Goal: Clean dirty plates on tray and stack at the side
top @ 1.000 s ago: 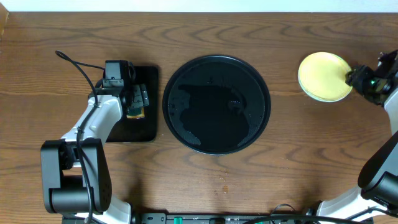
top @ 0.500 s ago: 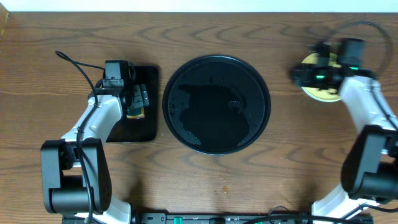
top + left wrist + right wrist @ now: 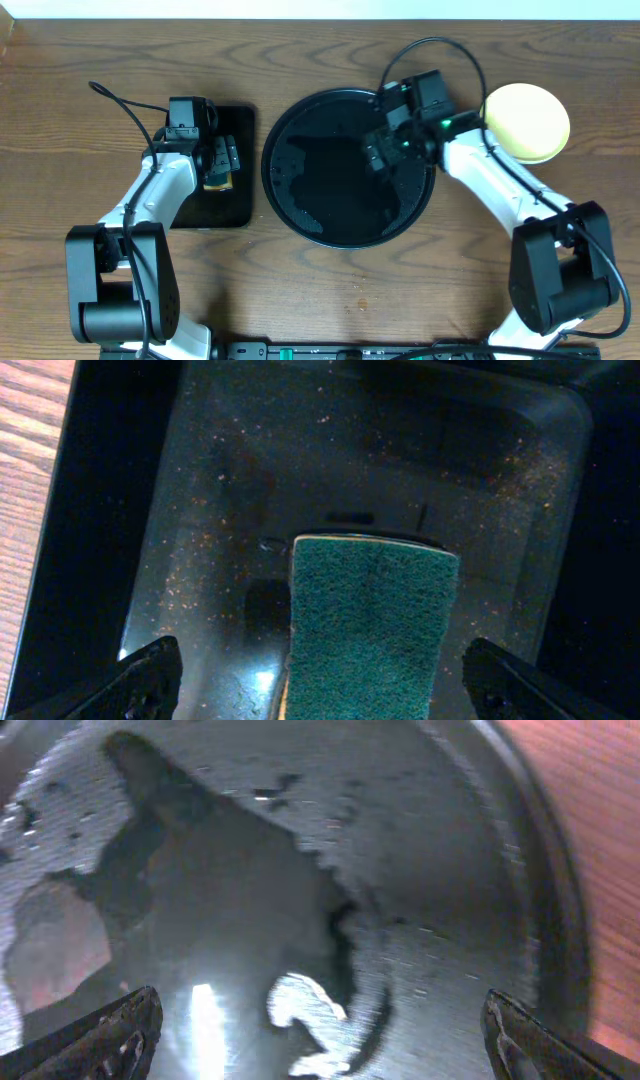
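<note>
The round glossy black tray (image 3: 300,200) lies mid-table, its surface wet and shiny. A pale yellow plate (image 3: 528,122) rests on the wood to its right, apart from the tray. My right gripper (image 3: 380,155) hovers over the tray's upper right part. In the right wrist view the right gripper (image 3: 325,1038) is open, with only wet tray floor (image 3: 250,870) between its fingers and the tray's rim (image 3: 545,890) at right. My left gripper (image 3: 325,685) stands open astride a green sponge (image 3: 368,610), its fingertips (image 3: 150,680) well clear of it.
The sponge lies in a smaller rectangular black tray (image 3: 240,200) left of the round one, under the left gripper (image 3: 220,160). A black cable (image 3: 125,105) loops over the table at far left. Bare wood table (image 3: 350,290) runs along the front.
My right arm has swung left from the yellow plate to above the round tray, and its jaws have opened wide. The plate stays at the right. The left arm is still.
</note>
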Action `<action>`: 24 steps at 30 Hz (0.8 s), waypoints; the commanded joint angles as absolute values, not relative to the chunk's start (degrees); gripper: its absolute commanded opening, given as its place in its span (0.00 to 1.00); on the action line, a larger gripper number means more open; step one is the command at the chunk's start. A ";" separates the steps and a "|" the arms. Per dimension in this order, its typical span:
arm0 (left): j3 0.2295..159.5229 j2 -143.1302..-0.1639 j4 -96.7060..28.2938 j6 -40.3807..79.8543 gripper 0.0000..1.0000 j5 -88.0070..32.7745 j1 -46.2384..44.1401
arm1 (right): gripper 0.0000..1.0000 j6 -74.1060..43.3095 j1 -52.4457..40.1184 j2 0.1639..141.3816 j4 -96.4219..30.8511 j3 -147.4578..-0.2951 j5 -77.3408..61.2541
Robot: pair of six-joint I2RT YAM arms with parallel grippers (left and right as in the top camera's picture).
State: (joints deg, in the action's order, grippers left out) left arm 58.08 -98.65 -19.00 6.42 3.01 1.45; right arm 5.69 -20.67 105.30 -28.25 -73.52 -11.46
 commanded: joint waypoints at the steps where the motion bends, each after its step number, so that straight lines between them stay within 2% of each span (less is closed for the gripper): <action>1: 58.26 -98.15 -18.98 6.72 0.89 3.66 1.65 | 0.99 6.50 -23.66 105.12 -28.29 -73.32 -10.35; 16: 58.24 -98.15 -18.98 6.72 0.89 3.66 1.65 | 0.99 6.31 -24.73 104.20 -28.60 -73.19 -11.14; 19: 58.26 -98.15 -18.98 6.72 0.89 3.68 1.65 | 0.99 7.92 -24.73 99.85 -29.54 -72.42 -9.85; 24: 58.26 -98.15 -18.98 6.72 0.90 3.66 1.65 | 0.99 11.05 -24.23 85.19 -30.02 -70.04 2.07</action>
